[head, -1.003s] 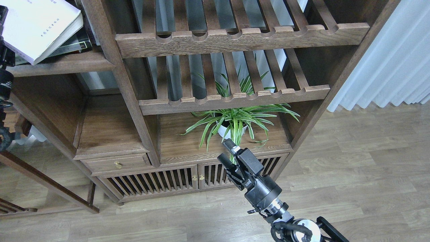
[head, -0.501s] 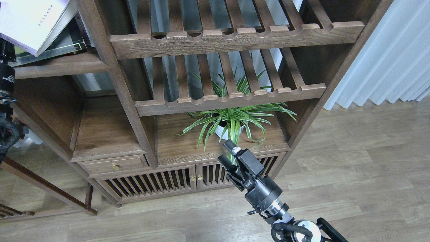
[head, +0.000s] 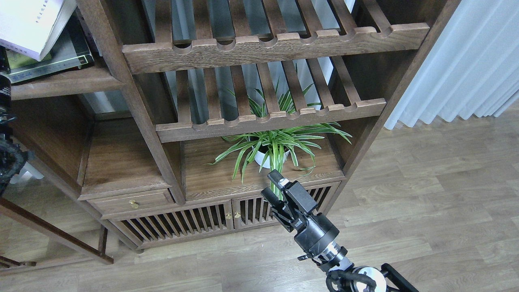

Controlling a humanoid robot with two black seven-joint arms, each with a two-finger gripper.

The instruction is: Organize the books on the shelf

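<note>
Clearly, the large dark-brown wooden bookcase (head: 140, 121) fills the view above and to the left of the right gripper (head: 271, 185). Far up and left of this gripper, the solid flat dark-brown wooden shelf (head: 65, 81) carries the books at the picture corner: the thick white-lilac paperback (head: 28, 24) lies tilted on top of the black paperback with a yellow-green panel (head: 61, 59). Just above the gripper, the green striped plant in a white pot (head: 275, 146) stands on a lower board, its leaves hanging close to the fingertips. The black two-finger right gripper points up toward the plant, its fingers a little apart and holding nothing. At the left edge, the black left arm (head: 6, 158) is partly visible; its gripper is outside the picture.
</note>
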